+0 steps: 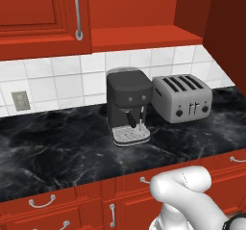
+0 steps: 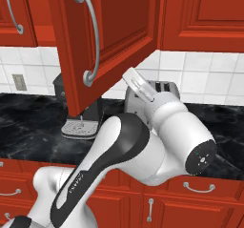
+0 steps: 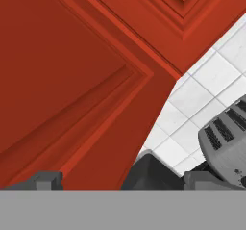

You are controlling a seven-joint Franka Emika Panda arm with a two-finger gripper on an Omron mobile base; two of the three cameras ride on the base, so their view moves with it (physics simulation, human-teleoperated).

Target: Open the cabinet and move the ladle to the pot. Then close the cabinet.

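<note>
Glossy red cabinet (image 2: pixel 112 31) with raised-panel door swung open at 12 o'clock above the tabletop (image 1: pixel 57 142), long silver bar handle (image 2: pixel 90 36), tool (image 3: pixel 120 181) spread wide, holding nothing, close to the door panel

So the cabinet (image 2: pixel 109 31) door is swinging out over the counter (image 1: pixel 57 147), hanging right above the coffee machine (image 1: pixel 127 106); toaster (image 1: pixel 182 98) is crowding the back edge, front edge is sitting open.

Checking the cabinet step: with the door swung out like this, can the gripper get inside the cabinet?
Probably not yet: the open gripper faces the cabinet door's panel, which blocks the way in.
</note>
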